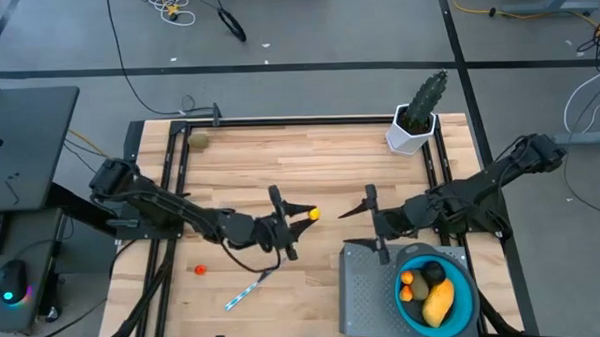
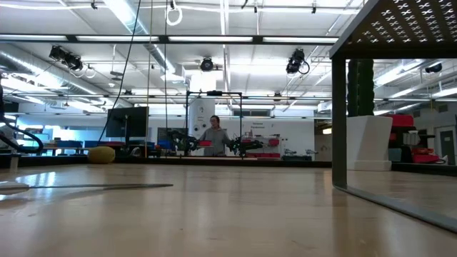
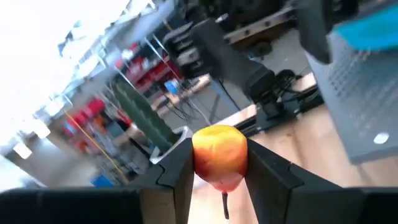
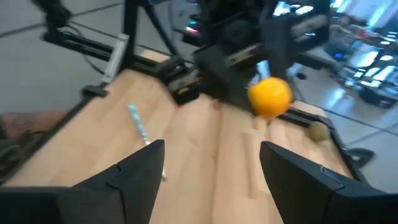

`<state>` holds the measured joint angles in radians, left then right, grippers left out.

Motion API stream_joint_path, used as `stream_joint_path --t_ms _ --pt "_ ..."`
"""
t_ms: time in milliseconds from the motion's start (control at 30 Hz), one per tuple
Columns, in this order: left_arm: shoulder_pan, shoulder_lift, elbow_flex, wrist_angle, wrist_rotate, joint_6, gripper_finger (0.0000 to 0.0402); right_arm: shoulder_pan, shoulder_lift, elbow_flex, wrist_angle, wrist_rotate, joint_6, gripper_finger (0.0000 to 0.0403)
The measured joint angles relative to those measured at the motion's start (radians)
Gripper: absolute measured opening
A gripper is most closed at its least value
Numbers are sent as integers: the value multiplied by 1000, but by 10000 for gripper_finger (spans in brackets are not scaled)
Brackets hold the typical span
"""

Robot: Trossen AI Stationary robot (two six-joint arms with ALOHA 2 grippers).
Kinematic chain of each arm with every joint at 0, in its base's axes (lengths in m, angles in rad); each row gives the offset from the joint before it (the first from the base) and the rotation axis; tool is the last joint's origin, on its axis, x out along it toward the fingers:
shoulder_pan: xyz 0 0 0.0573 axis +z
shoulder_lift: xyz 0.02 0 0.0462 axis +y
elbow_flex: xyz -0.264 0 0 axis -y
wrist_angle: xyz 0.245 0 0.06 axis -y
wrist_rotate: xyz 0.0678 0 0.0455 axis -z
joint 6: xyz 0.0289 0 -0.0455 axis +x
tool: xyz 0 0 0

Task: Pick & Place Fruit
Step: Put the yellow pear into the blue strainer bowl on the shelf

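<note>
I have the left hand (image 1: pixel 300 215) pinching a small orange-yellow fruit (image 3: pixel 219 152) between its two fingers (image 3: pixel 177 171), lifted clear of the table (image 1: pixel 310 158), so I judge this the carry step of one more piece. Just ahead of it, facing it across a short gap, my right hand (image 1: pixel 356 207) hangs with its fingers spread and nothing between them; from its wrist view the fruit shows straight in front, which makes a hand-over look likely. Next I would ease the fruit between those spread fingers, close them, then release mine. Beyond the right hand and off to its side sits the blue bowl (image 1: pixel 465 303), already holding several pieces, on top of a grey perforated stand (image 1: pixel 369 286). Behind my left hand a tiny red piece (image 1: pixel 198 269) lies on the table, and an olive one (image 1: pixel 198 141) at the far corner.
</note>
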<state>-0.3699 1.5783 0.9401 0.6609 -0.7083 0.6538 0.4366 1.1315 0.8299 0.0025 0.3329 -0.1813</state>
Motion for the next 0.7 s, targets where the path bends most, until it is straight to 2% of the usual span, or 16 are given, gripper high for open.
stream_joint_path --t_ms 133,267,367,600,700 --pt "-3 57 0 112 -6 215 131 -14 34 0 20 52 -10 275" --pt "-6 60 1 115 14 357 136 -19 35 0 40 58 -11 275" --pt "-11 60 1 118 16 400 135 -18 34 0 66 51 -10 275" --pt "-11 60 1 117 31 461 131 -33 72 0 169 -49 32 275" --pt "-11 60 1 117 31 471 133 -51 108 0 208 -48 35 275"
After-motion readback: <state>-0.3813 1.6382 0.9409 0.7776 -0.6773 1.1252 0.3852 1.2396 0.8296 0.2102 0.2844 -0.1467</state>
